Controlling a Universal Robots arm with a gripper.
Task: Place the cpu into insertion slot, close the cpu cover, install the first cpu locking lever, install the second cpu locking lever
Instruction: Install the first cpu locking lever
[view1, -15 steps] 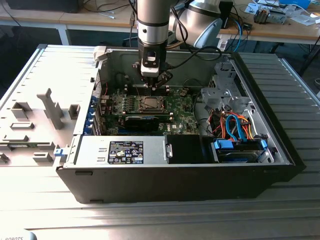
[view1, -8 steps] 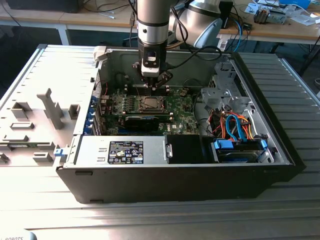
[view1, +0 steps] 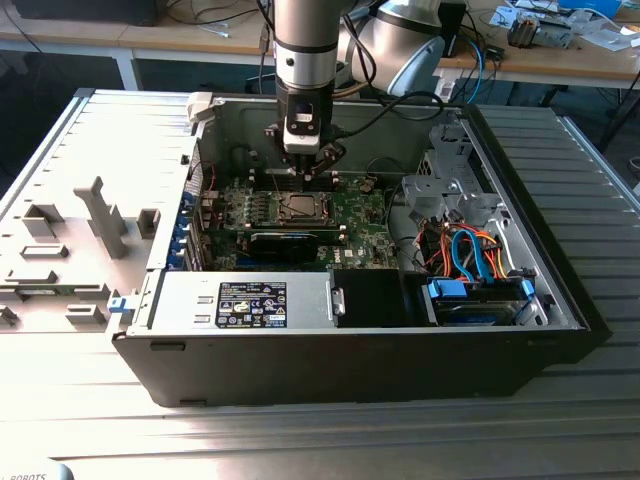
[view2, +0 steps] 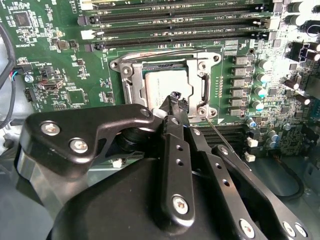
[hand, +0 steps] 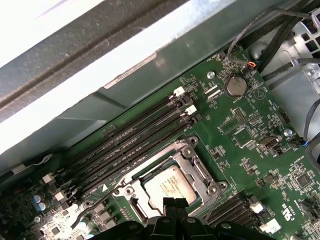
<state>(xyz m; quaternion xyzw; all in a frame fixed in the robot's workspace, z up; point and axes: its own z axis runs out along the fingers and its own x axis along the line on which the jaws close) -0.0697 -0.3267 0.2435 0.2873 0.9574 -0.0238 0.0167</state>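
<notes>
The arm reaches down into the open computer case (view1: 560, 300), which stands on the ribbed desk (view1: 300, 440), and its claw (view1: 308, 172) hangs just above the socket area of the green motherboard (view1: 360, 215). In both wrist views the claw (view2: 175, 96) is narrow: the two black fingertips (hand: 170, 202) lie against each other and I see nothing between them. The cpu (view2: 162, 82) is seated in the insertion slot (view2: 140, 92), its dull grey top facing up. The cpu cover (view2: 127, 75) lies flat around it, so that the chip shows through the square window. In the first wrist view the cpu (hand: 167, 184) and the cover's frame (hand: 196, 172) look the same way, just beside the long black memory slots (hand: 135, 135). From this I judge that the first two steps are done and the work is now at the locking levers. One thin wire lever (view2: 222, 137) runs slantwise away from a corner of the socket, close past the claw, and it seems to stand free, not hooked. A second wire (view2: 165, 51) runs along the side of the cover that faces the memory slots; whether it is hooked I cannot tell. The claw tips are over the edge of the cover on the side of the free lever, near it but apart from it. To install such a lever would call for pressing the thin wire down toward the board and sideways under its catch, with care that the tips do not slip onto the cpu or the small parts around.
</notes>
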